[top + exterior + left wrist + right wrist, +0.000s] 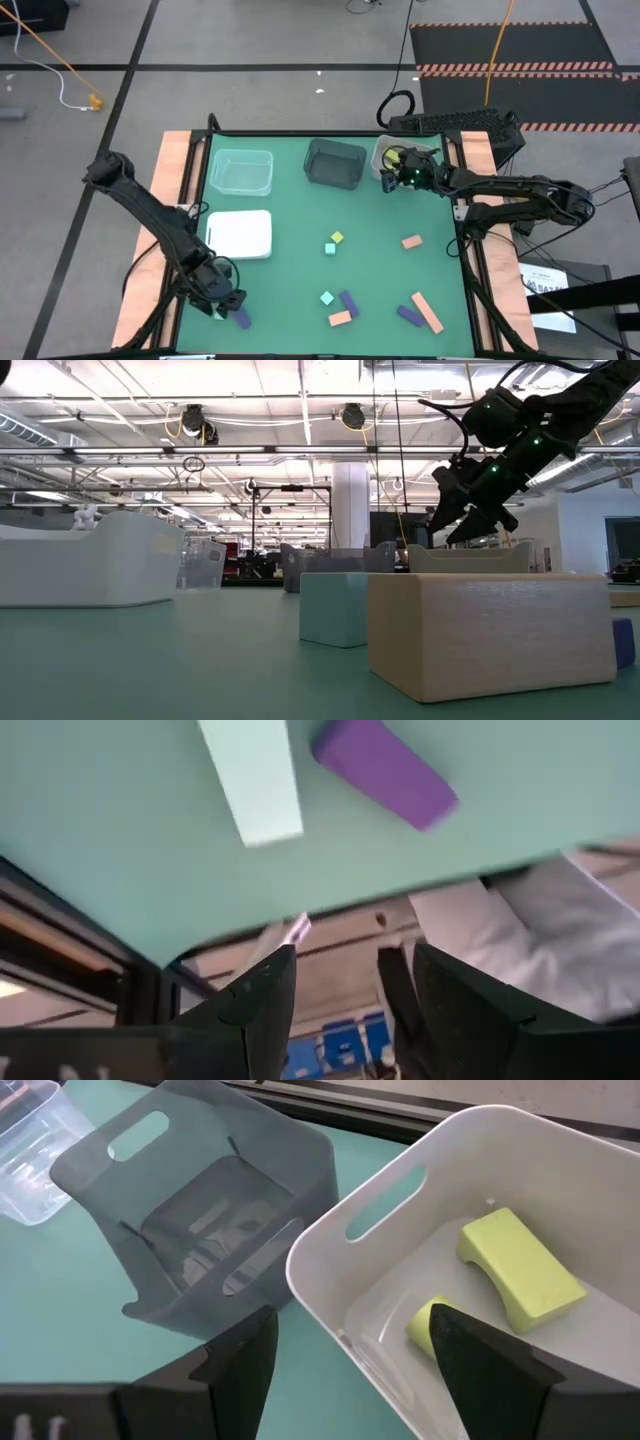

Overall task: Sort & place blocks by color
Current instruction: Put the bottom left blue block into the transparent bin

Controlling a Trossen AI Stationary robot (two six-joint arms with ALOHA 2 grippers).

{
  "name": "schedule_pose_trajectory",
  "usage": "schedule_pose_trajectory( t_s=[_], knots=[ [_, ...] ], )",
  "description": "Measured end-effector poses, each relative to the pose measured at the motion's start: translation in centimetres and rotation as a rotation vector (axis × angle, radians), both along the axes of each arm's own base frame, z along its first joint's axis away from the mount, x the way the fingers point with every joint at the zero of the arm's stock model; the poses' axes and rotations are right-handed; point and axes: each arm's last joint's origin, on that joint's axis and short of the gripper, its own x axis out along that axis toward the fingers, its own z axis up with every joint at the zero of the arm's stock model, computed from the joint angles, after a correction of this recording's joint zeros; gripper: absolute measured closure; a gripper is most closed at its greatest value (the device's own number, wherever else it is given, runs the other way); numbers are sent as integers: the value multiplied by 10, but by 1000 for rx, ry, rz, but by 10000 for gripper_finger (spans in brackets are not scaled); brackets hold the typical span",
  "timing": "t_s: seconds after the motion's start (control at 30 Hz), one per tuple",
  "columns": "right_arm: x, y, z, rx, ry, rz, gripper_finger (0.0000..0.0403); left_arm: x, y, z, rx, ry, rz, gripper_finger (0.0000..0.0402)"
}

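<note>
Blocks scattered on green table; both arms' jaws wide, empty; warehouse behind.

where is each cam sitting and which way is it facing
High: overhead, straight down on the table; both arms show.
Low: table height, level across; right gripper shows above.
Left wrist: past its open left gripper at a purple block and mint block.
Right wrist: past the open right gripper into the white bin.
Shared: the high and right wrist views both show the dark bin.
</note>
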Motion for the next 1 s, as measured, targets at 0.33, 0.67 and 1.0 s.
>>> schedule_pose_trajectory(
  t_s=[0.33, 0.67, 1.0],
  knots=[
    [0, 0, 0, -1, 0, -1, 149, 6, -6, -43, 167, 216, 70, 199],
    [0, 0, 0, -1, 0, -1, 149, 6, -7, -64, 248, 312, 87, 199],
    [0, 0, 0, 0, 0, 0, 149, 9, -7, -73, 266, 353, 124, 240]
  ],
)
